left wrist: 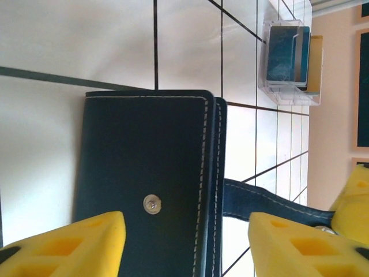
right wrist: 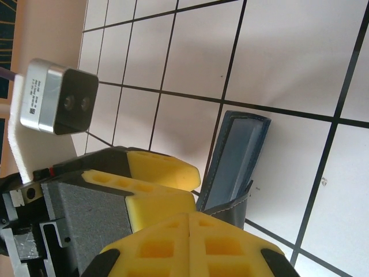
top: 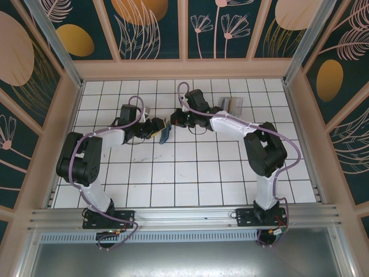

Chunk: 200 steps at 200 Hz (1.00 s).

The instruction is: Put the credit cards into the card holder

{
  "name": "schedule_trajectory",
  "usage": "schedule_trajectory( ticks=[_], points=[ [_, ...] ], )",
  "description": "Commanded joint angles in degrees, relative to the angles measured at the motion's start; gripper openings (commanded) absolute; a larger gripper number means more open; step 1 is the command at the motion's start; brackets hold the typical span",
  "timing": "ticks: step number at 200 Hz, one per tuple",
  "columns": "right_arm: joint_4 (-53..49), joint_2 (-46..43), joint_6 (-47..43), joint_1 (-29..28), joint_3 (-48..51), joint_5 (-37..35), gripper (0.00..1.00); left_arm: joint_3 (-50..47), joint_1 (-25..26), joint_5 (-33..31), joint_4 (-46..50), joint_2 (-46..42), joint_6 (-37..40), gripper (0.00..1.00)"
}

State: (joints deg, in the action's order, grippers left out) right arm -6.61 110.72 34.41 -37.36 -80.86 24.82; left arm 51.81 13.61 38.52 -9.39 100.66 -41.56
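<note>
White tiled table w/ black grout lines, patterned panels on three sides. Black-and-white left arm & right arm both reach in toward the middle of the far half, tips nearly meeting.

Clear plastic tray sits at the far side, right of centre, well apart from both grippers. Thin rectangular credit cards stand on edge in it. Front one looks blue-tinted thru the plastic, rear one beige.

Dark navy stitched folding card holder is btwn the two grippers, near table centre. Right wrist view shows it edge-on w/ the lighter blue-grey inside. No card seen in it.

Left gripper: yellow fingers roughly half apart, straddling the card holder's body, not clamped. The finger on the flap side stands clear of the body, w/ the flap crossing the gap. The other finger overlaps the navy face; can't tell if it touches.

Right gripper: yellow fingers closed tight together, pinching the end of the card holder's flap.

Small round metal snap stud on the navy face, near the left gripper's fingers.
</note>
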Motion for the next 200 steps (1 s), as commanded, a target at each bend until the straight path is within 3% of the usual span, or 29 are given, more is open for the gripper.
schedule_trajectory(
  ticks=[1,48,84,154,200],
  points=[
    [1.0,-1.5,-1.1,0.5,-0.1,1.4,0.0,1.4,-0.1,-0.8,4.2,2.1,2.6,0.55],
    [2.3,-2.0,-0.1,0.5,0.3,1.8,0.0,0.9,0.0,-3.6,5.7,2.5,3.3,0.54],
    [0.2,-3.0,-1.4,0.6,0.1,-0.7,0.0,2.4,0.0,-11.5,11.1,1.2,5.0,0.36],
    [-2.3,-7.2,-2.1,5.7,8.8,-6.8,0.0,-0.3,0.0,-13.7,12.3,-1.4,5.6,0.23],
    [-4.5,-7.0,-4.9,7.5,12.1,-9.3,0.0,-0.7,0.0,-12.7,11.5,-0.2,6.4,0.22]
  ],
)
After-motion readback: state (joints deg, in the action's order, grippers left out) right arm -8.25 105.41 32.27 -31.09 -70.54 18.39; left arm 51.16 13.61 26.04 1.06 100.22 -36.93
